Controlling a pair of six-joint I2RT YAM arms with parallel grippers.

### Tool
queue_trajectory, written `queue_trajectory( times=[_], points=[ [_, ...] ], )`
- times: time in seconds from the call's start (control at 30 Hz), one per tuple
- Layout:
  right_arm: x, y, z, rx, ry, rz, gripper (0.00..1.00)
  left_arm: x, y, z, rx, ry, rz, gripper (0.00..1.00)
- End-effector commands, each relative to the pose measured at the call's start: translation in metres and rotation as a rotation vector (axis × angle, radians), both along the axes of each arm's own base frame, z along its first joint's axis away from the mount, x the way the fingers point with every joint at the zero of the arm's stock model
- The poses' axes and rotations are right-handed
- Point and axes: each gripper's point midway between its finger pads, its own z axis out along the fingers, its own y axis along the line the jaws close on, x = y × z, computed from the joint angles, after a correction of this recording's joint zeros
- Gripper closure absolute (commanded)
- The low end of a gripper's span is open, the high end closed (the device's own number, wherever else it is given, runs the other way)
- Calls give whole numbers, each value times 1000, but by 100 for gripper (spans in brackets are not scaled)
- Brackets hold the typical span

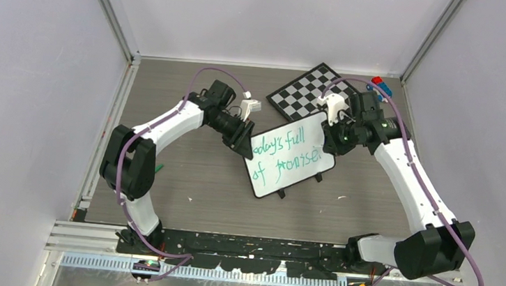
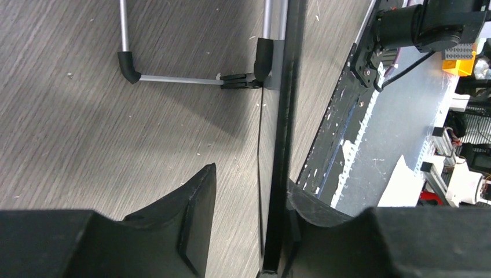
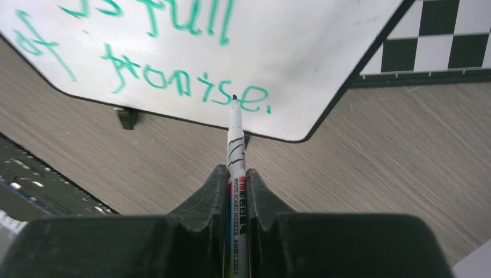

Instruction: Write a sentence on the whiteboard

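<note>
The whiteboard (image 1: 302, 151) stands tilted on the wooden table, mid-scene. On it the sentence (image 1: 283, 160) runs in green marker over two lines. My left gripper (image 1: 245, 144) is at the board's left edge and stands open. In the left wrist view the whiteboard's dark edge (image 2: 286, 116) runs between the fingers of the left gripper (image 2: 252, 176), against the right finger and apart from the left one. My right gripper (image 3: 236, 174) is shut on a white marker (image 3: 235, 130). Its tip rests at the end of the sentence (image 3: 185, 81) on the whiteboard (image 3: 301, 46).
A black-and-white chessboard (image 1: 311, 89) lies just behind the whiteboard, touching its far corner; the chessboard (image 3: 440, 40) also shows in the right wrist view. Small red and blue pieces (image 1: 380, 86) sit at the back right. The board's wire stand (image 2: 130, 61) rests on the table.
</note>
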Motion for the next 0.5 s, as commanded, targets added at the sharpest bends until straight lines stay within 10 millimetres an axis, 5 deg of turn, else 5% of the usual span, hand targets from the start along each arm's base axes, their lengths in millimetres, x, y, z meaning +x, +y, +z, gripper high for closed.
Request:
queue_trajectory(
  times=[0.0,0.17,0.27,0.33,0.47],
  points=[
    [-6,21,42,139,-41,39,100,10,0,26,-13,-110,9,57],
    [-3,36,63,234,-62,43,100,12,5,50,-13,-174,13,41],
    [1,44,72,278,-63,41,100,18,17,73,-24,-235,58,20],
    [5,47,76,295,-63,33,100,27,33,87,-34,-279,111,3],
    [8,54,86,345,-78,25,100,51,94,103,-18,-352,271,0]
  ],
)
